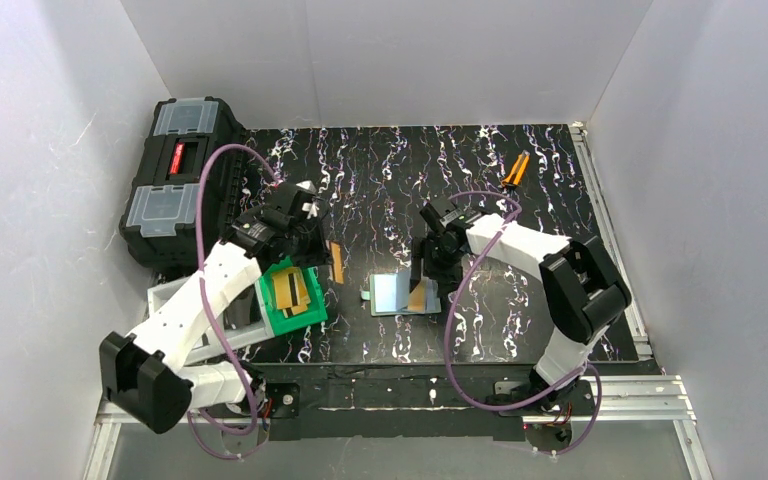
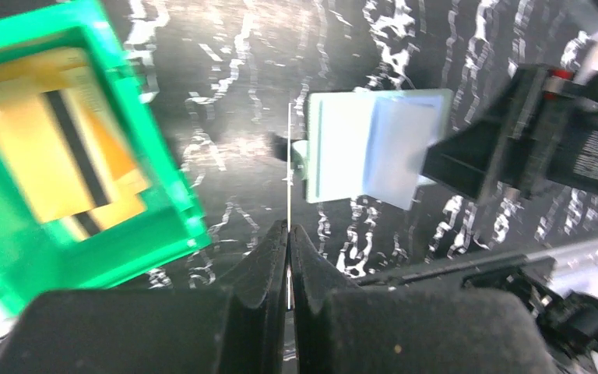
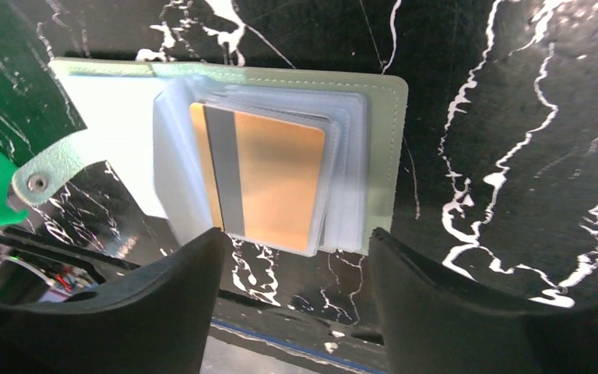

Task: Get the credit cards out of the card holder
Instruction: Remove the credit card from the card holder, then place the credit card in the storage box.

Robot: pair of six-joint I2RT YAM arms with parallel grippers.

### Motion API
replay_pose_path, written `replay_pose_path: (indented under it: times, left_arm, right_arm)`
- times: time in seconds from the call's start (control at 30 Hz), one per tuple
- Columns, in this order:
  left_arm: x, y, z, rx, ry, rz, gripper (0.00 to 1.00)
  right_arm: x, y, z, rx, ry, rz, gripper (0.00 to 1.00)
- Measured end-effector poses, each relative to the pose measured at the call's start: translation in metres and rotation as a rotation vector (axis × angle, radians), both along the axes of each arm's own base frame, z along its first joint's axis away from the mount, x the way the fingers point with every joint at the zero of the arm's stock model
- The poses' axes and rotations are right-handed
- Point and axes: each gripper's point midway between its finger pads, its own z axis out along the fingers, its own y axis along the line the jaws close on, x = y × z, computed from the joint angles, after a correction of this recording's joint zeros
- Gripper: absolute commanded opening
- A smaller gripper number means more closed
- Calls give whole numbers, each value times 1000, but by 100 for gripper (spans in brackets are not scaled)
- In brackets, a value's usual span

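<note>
At mid-table your holder (image 1: 392, 294) lies open and flat, with a grey-green rim and a pale glossy inside. Its long axis runs left to right, snap tab on its left. A gold card (image 3: 276, 175) with a grey stripe sits in the right clear pocket, lengthwise across the holder's axis. Your right gripper (image 3: 294, 248) hangs spread wide over that pocket. Your left gripper (image 2: 289, 234) pinches a second card (image 2: 289, 148) edge-on, near the green bin (image 2: 156, 148) holding more cards (image 2: 54, 156).
</note>
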Motion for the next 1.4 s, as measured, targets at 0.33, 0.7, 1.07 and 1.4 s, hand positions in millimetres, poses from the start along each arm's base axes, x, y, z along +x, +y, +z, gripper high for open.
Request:
replay_pose_path:
  times: [0.33,0.7,1.07,1.4]
  left_arm:
    - [-21,83,1,359,20,183,0]
    - [-17,115,-42,656,169,215,0]
    - [-9,118,-86,790,296,180,38]
    - [-2,107,-70,717,245,160,54]
  right_arm:
    - [23,7,55,54,-153,-6,98]
    - [31,9,93,102,-242,-17,98]
    - [26,4,99,93,-246,-18,98]
    - [24,6,95,98,-227,-12,98]
